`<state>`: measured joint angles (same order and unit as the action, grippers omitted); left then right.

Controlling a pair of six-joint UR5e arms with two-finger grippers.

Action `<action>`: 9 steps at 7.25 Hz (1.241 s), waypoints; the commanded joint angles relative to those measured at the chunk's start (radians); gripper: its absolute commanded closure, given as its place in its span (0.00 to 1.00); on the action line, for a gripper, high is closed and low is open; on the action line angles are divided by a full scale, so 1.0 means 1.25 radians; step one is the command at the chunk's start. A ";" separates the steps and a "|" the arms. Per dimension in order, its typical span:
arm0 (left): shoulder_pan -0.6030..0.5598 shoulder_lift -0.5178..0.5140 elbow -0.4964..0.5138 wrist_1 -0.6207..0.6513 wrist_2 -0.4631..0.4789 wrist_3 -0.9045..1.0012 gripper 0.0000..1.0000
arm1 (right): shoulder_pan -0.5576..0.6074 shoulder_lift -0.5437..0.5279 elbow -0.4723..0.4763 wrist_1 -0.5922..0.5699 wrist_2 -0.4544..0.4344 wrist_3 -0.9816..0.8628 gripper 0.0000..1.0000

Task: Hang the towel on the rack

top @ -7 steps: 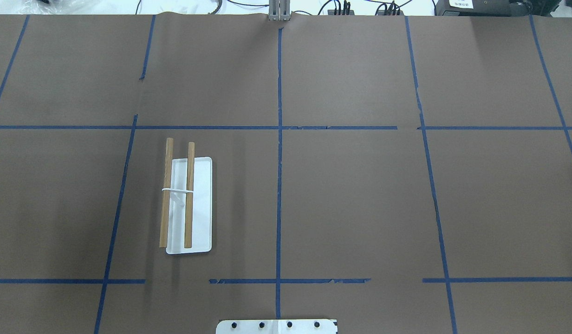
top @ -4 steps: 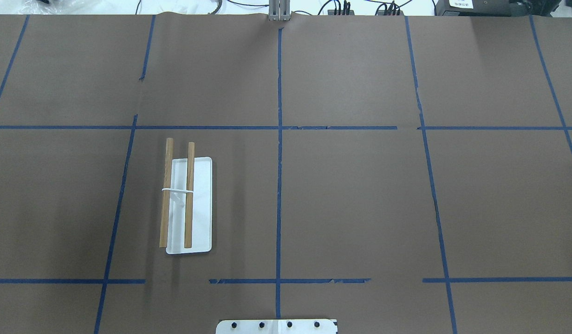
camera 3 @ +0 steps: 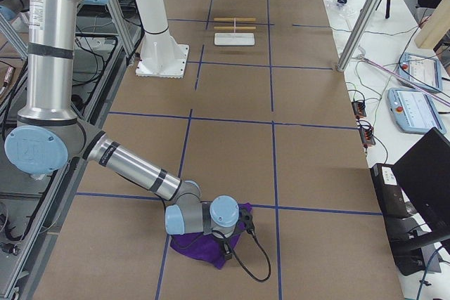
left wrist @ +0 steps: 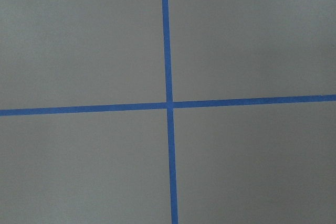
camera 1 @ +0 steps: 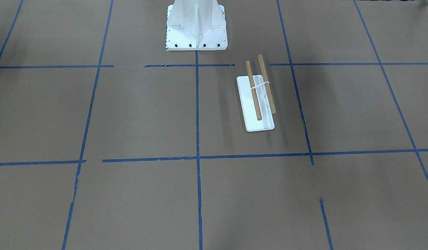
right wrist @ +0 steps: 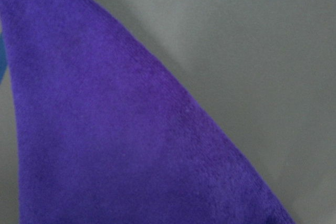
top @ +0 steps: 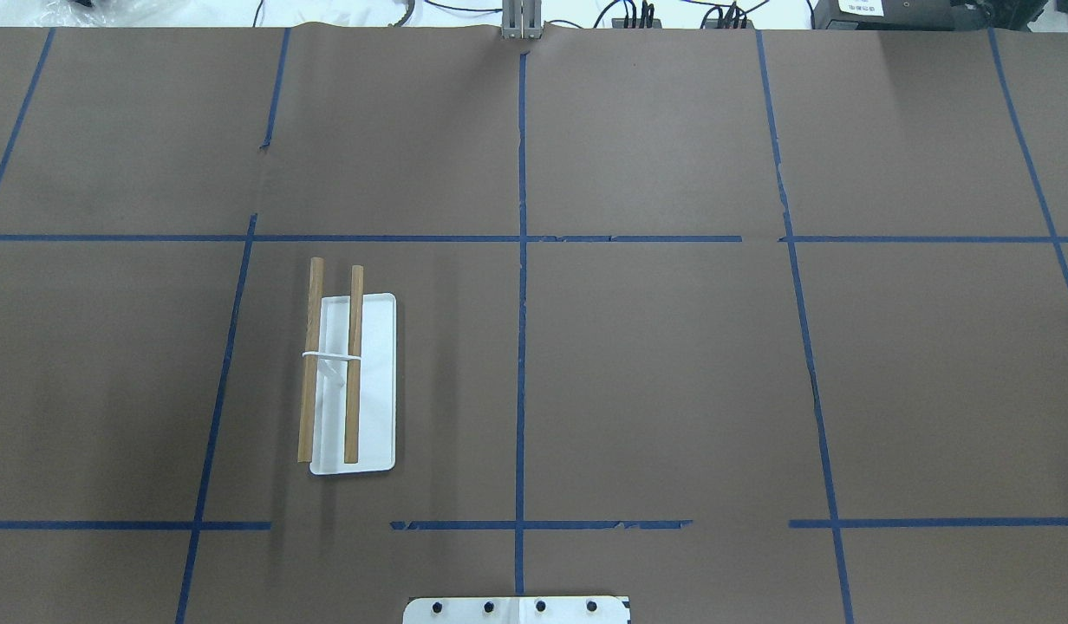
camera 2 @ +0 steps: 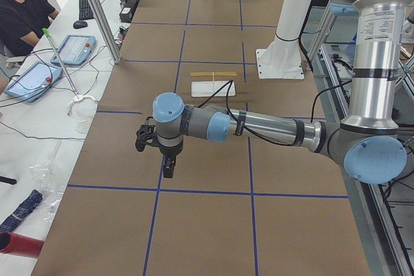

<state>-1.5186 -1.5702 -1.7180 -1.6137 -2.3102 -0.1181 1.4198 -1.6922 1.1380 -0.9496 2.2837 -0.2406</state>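
Observation:
The rack (top: pixel 330 364) has two wooden rods on a white base and stands left of the table's middle; it also shows in the front view (camera 1: pixel 259 91) and small in both side views (camera 2: pixel 213 75) (camera 3: pixel 234 22). The purple towel (camera 3: pixel 200 247) lies bunched on the table's far right end and covers about the left half of the right wrist view (right wrist: pixel 105 140). My right gripper (camera 3: pixel 223 238) is down at the towel, and I cannot tell whether it is open or shut. My left gripper (camera 2: pixel 167 167) hangs over bare table at the left end, far from the rack, and I cannot tell its state.
Brown paper with blue tape lines (top: pixel 521 260) covers the table. The robot's white base (camera 1: pixel 196 27) stands at the near middle edge. A person (camera 2: pixel 22 11), tablets and cables sit on the side table beyond the far edge.

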 commanded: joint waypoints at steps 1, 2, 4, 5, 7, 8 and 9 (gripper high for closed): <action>0.000 0.000 0.000 0.000 0.000 0.001 0.00 | -0.006 0.004 -0.008 0.000 0.000 0.001 0.26; 0.000 0.000 0.000 0.000 0.000 0.001 0.00 | -0.004 0.004 -0.008 0.000 0.000 -0.003 0.81; 0.000 -0.002 0.000 0.000 0.000 0.001 0.00 | -0.004 0.004 0.001 0.003 0.002 0.000 1.00; 0.000 -0.002 0.000 -0.001 -0.001 0.001 0.00 | -0.004 0.005 0.006 0.004 0.005 0.000 1.00; 0.000 -0.002 0.000 -0.001 -0.005 0.002 0.00 | -0.002 0.000 0.032 0.005 0.037 -0.001 1.00; 0.000 -0.003 0.000 -0.001 -0.012 0.002 0.00 | -0.002 -0.002 0.047 0.004 0.043 -0.001 1.00; 0.000 -0.003 0.000 -0.005 -0.012 0.001 0.00 | 0.007 -0.004 0.071 0.004 0.047 -0.001 1.00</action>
<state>-1.5187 -1.5733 -1.7181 -1.6163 -2.3217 -0.1155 1.4194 -1.6938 1.1941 -0.9447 2.3323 -0.2423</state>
